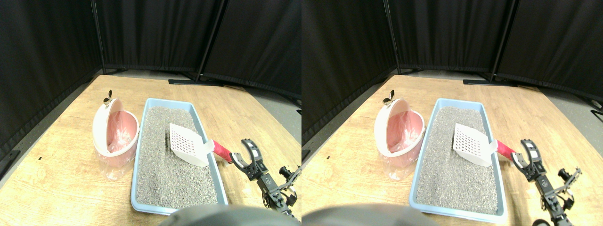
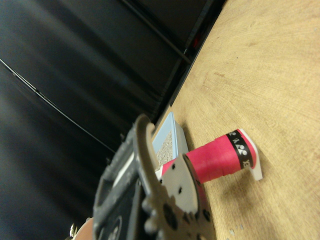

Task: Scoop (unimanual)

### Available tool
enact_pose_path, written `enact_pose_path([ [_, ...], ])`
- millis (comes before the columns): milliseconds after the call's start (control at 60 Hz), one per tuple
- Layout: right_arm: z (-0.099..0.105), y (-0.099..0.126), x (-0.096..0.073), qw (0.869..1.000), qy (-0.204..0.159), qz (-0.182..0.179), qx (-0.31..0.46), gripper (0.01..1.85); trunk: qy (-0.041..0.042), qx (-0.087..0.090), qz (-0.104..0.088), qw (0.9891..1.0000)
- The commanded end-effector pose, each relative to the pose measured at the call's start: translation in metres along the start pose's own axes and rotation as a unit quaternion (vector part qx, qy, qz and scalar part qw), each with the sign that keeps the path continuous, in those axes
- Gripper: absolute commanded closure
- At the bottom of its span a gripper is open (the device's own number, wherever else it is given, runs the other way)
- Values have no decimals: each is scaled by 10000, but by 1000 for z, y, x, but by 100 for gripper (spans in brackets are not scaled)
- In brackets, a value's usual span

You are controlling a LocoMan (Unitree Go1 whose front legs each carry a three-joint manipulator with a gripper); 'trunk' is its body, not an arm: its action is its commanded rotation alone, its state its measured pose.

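Note:
A white slotted scoop (image 1: 188, 143) lies tilted on the right rim of a light blue tray (image 1: 137, 165) filled with grey litter (image 1: 169, 179). Its head is over the litter. Its red wrapped handle (image 1: 220, 150) sticks out to the right over the wooden tabletop. My right gripper (image 1: 239, 151) is at the handle's end, open, with the handle tip just at the mouth of the jaws. In the wrist view the red handle (image 2: 217, 160) with its black end band passes beside the dark jaw, and a corner of the tray (image 2: 167, 132) shows behind it.
A pink bin (image 1: 115, 132) with a white lid and a plastic liner stands against the tray's left side. Everything rests on a wooden tabletop (image 1: 56, 155), with black curtain panels (image 1: 155, 33) around the back and left.

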Motion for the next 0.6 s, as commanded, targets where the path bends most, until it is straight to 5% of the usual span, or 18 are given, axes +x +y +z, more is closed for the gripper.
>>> enact_pose_path([
  [17, 0, 2, -1, 9986, -320, 255, -348, 181, -8, -114, -75, 9999],
  [133, -7, 3, -5, 9937, -687, 457, -764, 181, 14, -99, -143, 9998],
  [417, -16, 5, -14, 9894, -797, 431, -1135, 181, 55, -89, -312, 9995],
  [600, -13, 4, -19, 9902, -642, -28, -1239, 181, 65, -72, -452, 9989],
])
